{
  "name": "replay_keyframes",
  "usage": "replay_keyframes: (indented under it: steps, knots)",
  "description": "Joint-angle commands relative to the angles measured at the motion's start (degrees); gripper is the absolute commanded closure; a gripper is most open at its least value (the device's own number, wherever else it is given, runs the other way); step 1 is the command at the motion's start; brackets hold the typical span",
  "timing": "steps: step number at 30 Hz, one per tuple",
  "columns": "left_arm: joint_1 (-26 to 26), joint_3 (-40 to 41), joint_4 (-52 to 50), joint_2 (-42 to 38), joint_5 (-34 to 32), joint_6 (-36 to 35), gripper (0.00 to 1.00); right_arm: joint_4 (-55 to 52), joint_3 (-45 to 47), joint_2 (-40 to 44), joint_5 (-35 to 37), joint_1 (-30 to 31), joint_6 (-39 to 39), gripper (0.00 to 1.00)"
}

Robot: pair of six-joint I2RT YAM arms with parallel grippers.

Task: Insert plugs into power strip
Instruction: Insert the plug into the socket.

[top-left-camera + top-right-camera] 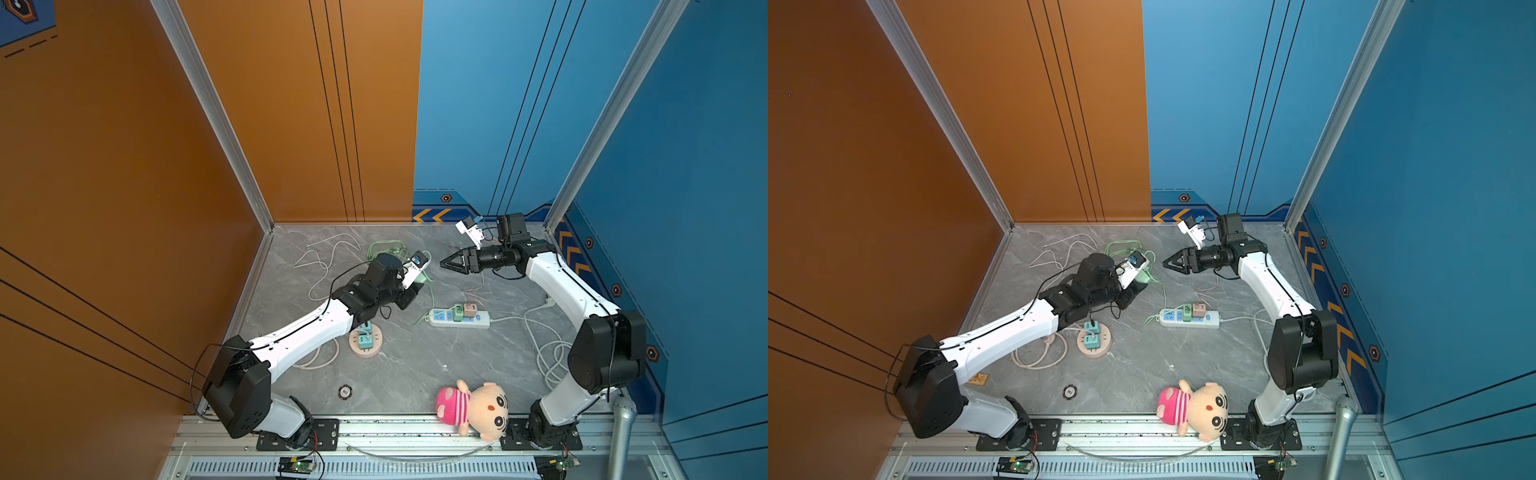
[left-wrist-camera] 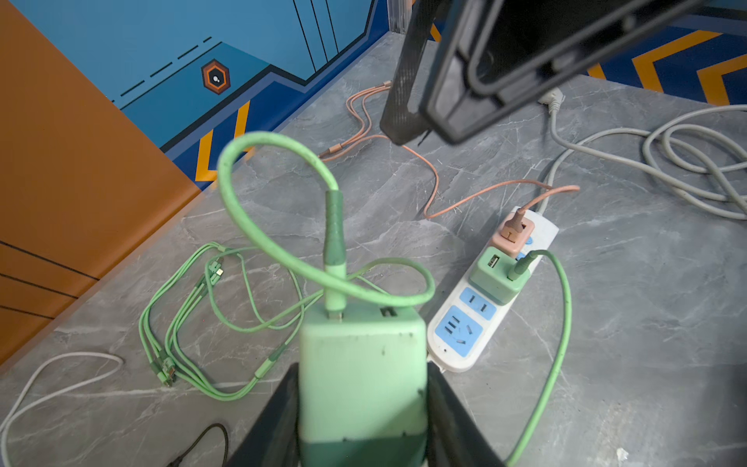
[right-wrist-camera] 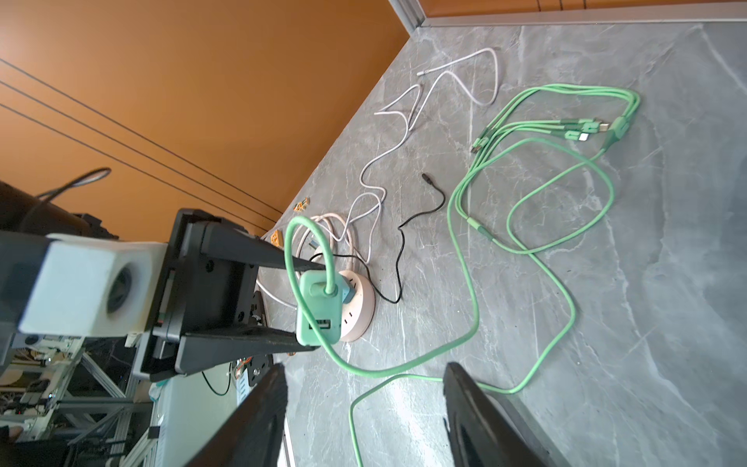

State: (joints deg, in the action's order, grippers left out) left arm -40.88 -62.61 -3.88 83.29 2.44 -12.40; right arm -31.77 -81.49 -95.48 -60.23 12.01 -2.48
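Above the grey table (image 1: 415,370), toward its far side, the left fingers (image 2: 448,416) are clenched on a mint green plug (image 2: 364,388), one finger pressed against each side of its body. That plug hangs clear of the table. Its USB face points away from the wrist, and a green cable (image 2: 258,170) rises out of it in a loop before trailing down to a tangle on the table. Facing it from the other side, the right fingers (image 3: 258,420) are spread apart with nothing between them, near the held plug but not touching it.

Nearer the front, and to the right of the held plug in both top views, the white power strip (image 1: 482,321) lies flat. A second mint green plug (image 1: 458,312) and the pale pink plug (image 1: 470,309) stand seated in it side by side. In the left wrist view, two blue sockets (image 2: 461,329) show at the end next to the green one.

Beside the left forearm, a round beige power strip (image 1: 1100,351) carries a teal-blue plug (image 1: 1091,328) and, just in front of it, a second teal-blue plug (image 1: 1089,341). A plush doll (image 1: 473,409) lies at the table's front edge.
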Motion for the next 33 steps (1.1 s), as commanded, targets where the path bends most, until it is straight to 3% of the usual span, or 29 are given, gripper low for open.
replay_keyframes:
  steps: [1, 5, 15, 29, 33]
  knots:
    - [0.7, -0.3, 3.1, -0.1, 2.9, -2.6, 0.75, -7.6, -3.3, -1.2, 0.7, 1.8, -6.2, 0.36]
    - [1.2, 0.1, 3.9, -0.2, 4.1, -2.8, 0.75, -14.0, -6.4, -3.4, 2.3, 3.3, -10.3, 0.35]
    - [1.7, 0.2, 4.6, 0.5, 6.6, -3.5, 0.75, -17.7, -7.8, -4.7, 4.8, 5.7, -13.8, 0.36]
    - [0.7, -0.2, 5.0, 1.7, 8.8, -4.3, 0.75, -18.5, -10.2, -5.5, 4.0, 5.8, -13.4, 0.37]
    - [0.5, 0.0, 5.4, 1.9, 9.3, -4.6, 0.73, -18.5, -10.6, -6.8, 4.7, 5.7, -11.7, 0.43]
